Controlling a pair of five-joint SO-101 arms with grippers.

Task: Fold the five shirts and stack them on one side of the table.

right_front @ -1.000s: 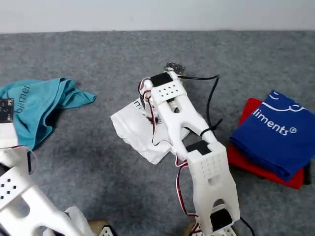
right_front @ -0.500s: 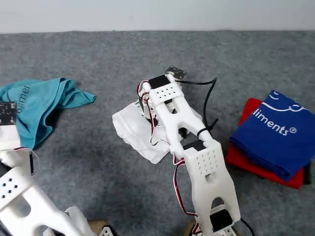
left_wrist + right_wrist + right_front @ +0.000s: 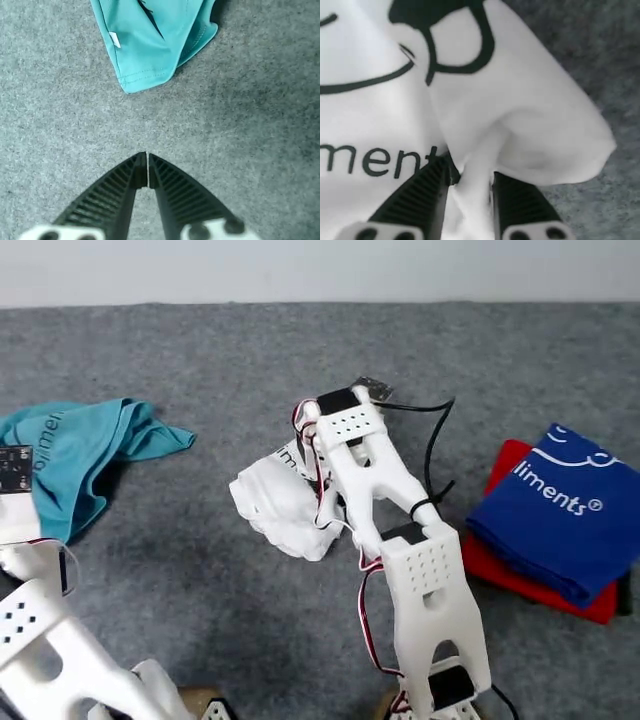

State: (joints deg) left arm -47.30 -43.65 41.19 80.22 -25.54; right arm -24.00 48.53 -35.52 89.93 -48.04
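Right wrist view: right end effector (image 3: 470, 175) pinches white shirt (image 3: 530, 110); left end effector (image 3: 148, 159) closed, empty, over carpet (image 3: 250, 125).

White shirt (image 3: 275, 505) has black lettering plus a black squiggle. One side of it: teal shirt (image 3: 75, 455), dark letters. Other side: blue shirt (image 3: 560, 515), white print, on a plain red shirt (image 3: 490, 562). Table's (image 3: 200, 580) mottled grey.

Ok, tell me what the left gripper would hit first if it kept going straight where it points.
Probably the grey table cover just ahead of the shut left gripper. The teal shirt lies farther along that line, though depth is hard to judge.
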